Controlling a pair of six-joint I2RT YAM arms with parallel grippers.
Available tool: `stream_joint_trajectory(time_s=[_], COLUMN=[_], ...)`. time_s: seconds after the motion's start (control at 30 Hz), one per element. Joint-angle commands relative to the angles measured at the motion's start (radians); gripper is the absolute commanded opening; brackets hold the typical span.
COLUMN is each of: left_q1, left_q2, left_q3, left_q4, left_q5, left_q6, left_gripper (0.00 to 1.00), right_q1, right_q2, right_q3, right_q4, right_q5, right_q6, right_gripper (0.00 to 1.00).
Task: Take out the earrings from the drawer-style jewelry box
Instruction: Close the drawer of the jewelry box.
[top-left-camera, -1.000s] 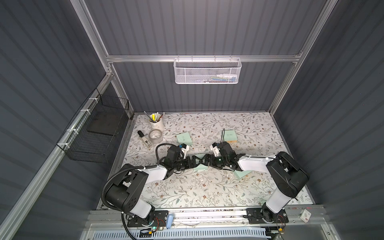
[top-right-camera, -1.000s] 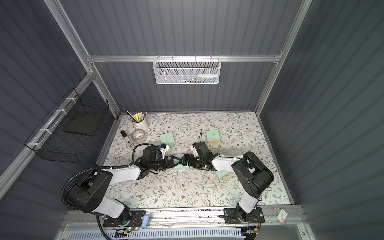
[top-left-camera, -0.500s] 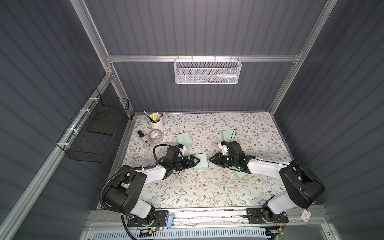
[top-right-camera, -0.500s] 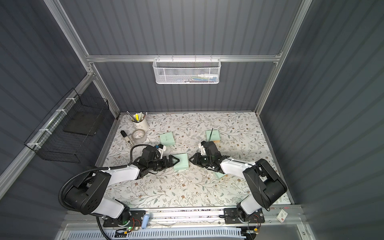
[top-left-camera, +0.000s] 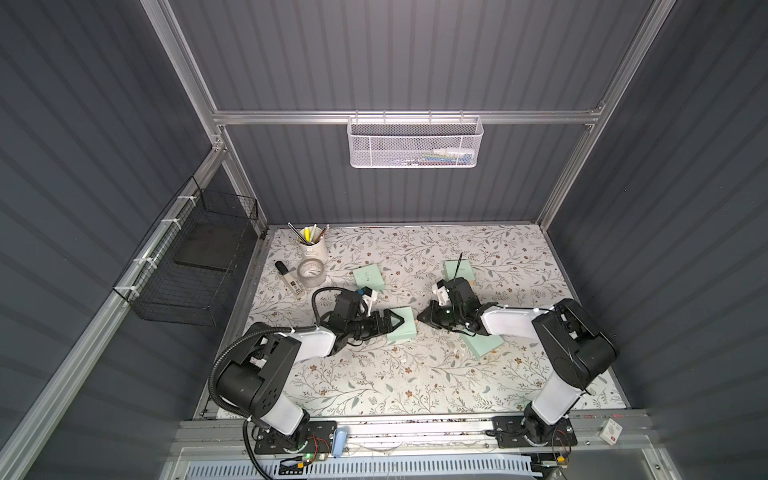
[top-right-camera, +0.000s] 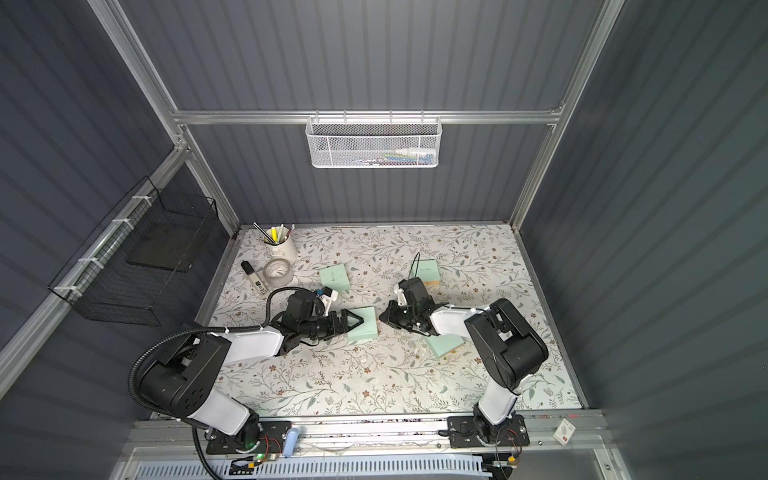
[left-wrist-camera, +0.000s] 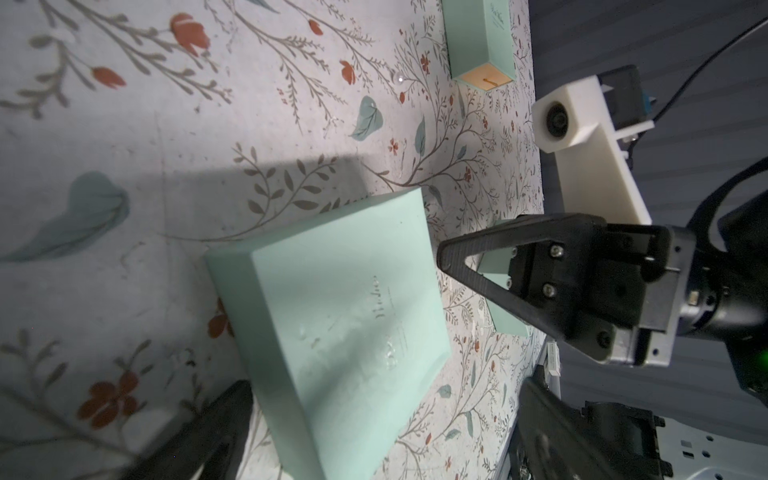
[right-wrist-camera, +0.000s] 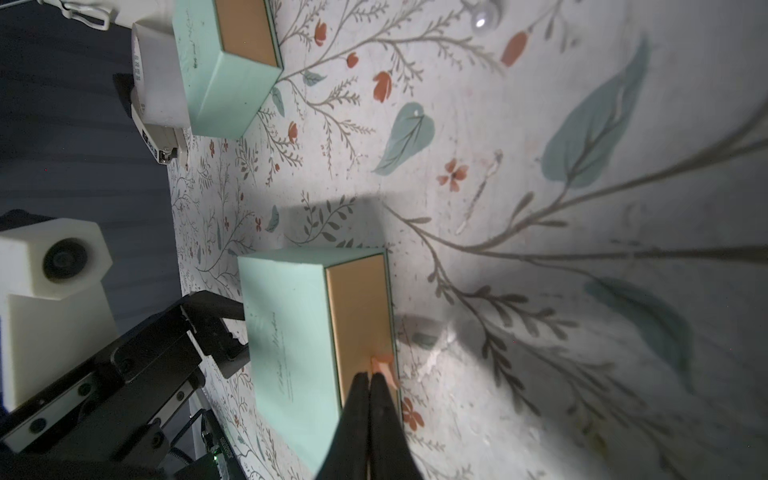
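Note:
A mint drawer-style jewelry box lies mid-table. Its tan drawer front is closed, so any earrings inside are hidden. My left gripper is open, with one finger on each side of the box. My right gripper is at the drawer front, shut beside the small orange pull tab. One pale round stud, an earring by its look, lies loose on the cloth.
Three more mint boxes lie around: back left, back right, and beside the right arm. A pen cup, a tape roll and a marker stand at the back left. A thin pale stick lies on the cloth.
The right gripper went from wide open to shut at the drawer front, and its arm swung out to the right and then back in. The box shifted slightly. The left gripper stayed open.

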Motion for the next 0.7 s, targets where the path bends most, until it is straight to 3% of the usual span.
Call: stream_joint_trajectory(time_s=[0.0,0.5,0.67], left_q1=[0.001,0.000,0.001], left_q2=[0.016,0.042,0.051], left_q3=[0.028,0.030,0.038], left_q4=[0.020,0.048,0.027], left_q5=[0.029,0.040,0.021], left_q6=[0.000,-0.011,-0.020], left_gripper=[1.00,1.00,1.00], right_q1=[0.001,0.029,0.026], right_q2=[0.036,0.089,0.078], right_q3=[0.023,0.055,0.063], right_q4=[0.021,0.061,-0.009], right_q5=[-0.030,-0.072,-0.010], right_q6=[0.013,0.030,0.014], right_gripper=[0.07,0.07,0.12])
